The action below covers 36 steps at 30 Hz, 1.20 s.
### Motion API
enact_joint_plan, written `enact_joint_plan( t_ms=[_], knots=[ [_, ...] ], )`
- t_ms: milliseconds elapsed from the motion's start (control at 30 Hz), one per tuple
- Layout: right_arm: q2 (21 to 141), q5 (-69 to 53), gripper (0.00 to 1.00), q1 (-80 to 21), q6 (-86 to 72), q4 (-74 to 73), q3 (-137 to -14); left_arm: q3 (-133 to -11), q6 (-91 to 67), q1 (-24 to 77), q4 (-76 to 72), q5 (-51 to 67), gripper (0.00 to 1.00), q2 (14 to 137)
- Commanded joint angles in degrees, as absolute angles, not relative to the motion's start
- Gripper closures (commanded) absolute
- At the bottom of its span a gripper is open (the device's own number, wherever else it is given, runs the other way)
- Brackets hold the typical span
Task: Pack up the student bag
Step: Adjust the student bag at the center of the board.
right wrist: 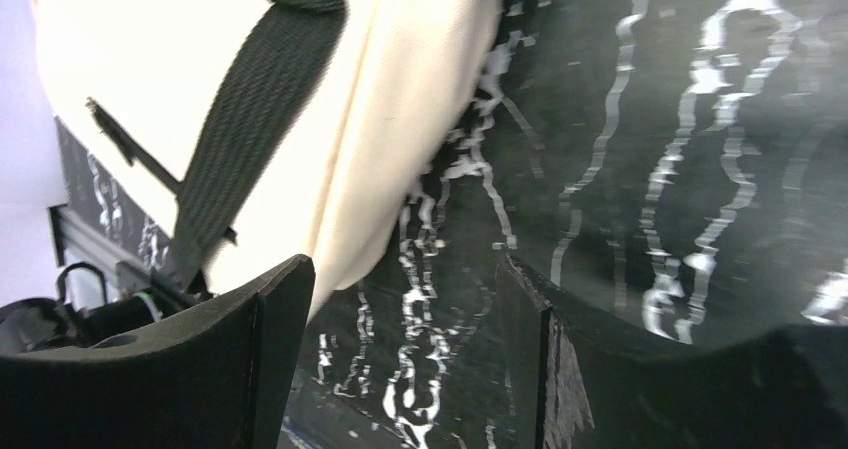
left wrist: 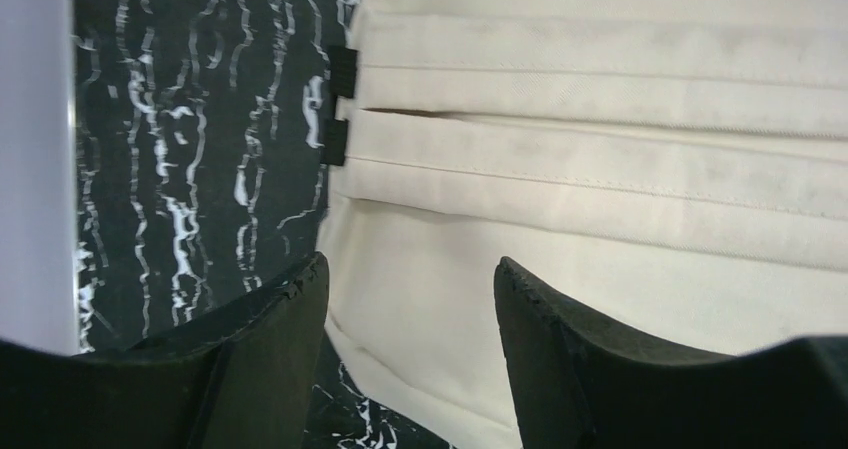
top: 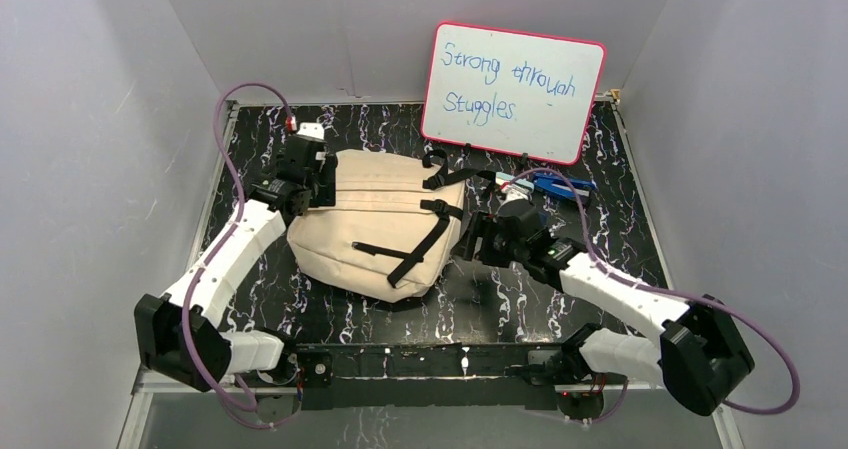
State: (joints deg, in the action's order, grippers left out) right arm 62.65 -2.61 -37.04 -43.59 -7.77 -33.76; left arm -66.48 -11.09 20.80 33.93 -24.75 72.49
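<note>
The student bag is a cream canvas backpack with black straps, lying flat in the middle of the black marbled table. My left gripper sits at the bag's upper left corner. In the left wrist view the bag's seams and two dark zipper ends fill the frame, and my left gripper stands open over its edge with nothing pinched. My right gripper is beside the bag's right side. In the right wrist view it is open over bare table, the bag and a black strap just left of it.
A pink-framed whiteboard with handwriting leans against the back wall. Blue-handled tool-like objects lie on the table in front of it, behind my right arm. Grey walls enclose the table on the left, right and back.
</note>
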Motion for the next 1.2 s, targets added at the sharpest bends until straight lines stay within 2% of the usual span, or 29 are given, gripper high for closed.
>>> enact_joint_plan(
  t_ms=[0,167,267,400,600,700,867,1167],
  knots=[
    [66.4,-2.1,0.24,-42.0,-49.2,2.8,-35.9,-63.1,-12.2,20.9,28.4,-17.8,0.39,73.4],
    [71.7,-2.6,0.24,-45.6,-53.1,7.7,-35.7,-64.4,-12.4,19.4,27.3,-17.7,0.37,78.2],
    [73.4,-1.9,0.27,-45.8,-54.7,8.5,-34.9,-64.3,-13.2,18.9,27.6,-17.2,0.37,80.7],
    [73.9,-0.4,0.43,-45.5,-55.5,11.5,-33.3,-61.4,-15.1,18.7,27.3,-15.1,0.37,81.3],
    [76.5,-1.6,0.8,-43.7,-54.0,12.5,-34.7,-57.4,-17.0,18.7,26.8,-14.6,0.36,81.2],
    [76.1,-0.9,0.91,-42.2,-52.3,11.2,-34.7,-55.6,-17.8,18.7,26.8,-13.6,0.37,80.3],
    [76.8,-3.3,0.97,-37.4,-46.9,8.9,-36.1,-50.7,-20.3,18.7,26.0,-9.5,0.37,78.2],
    [90.0,-14.6,0.98,-32.2,-32.3,8.4,-49.8,-44.1,-27.4,18.9,25.9,1.8,0.4,72.1]
  ],
)
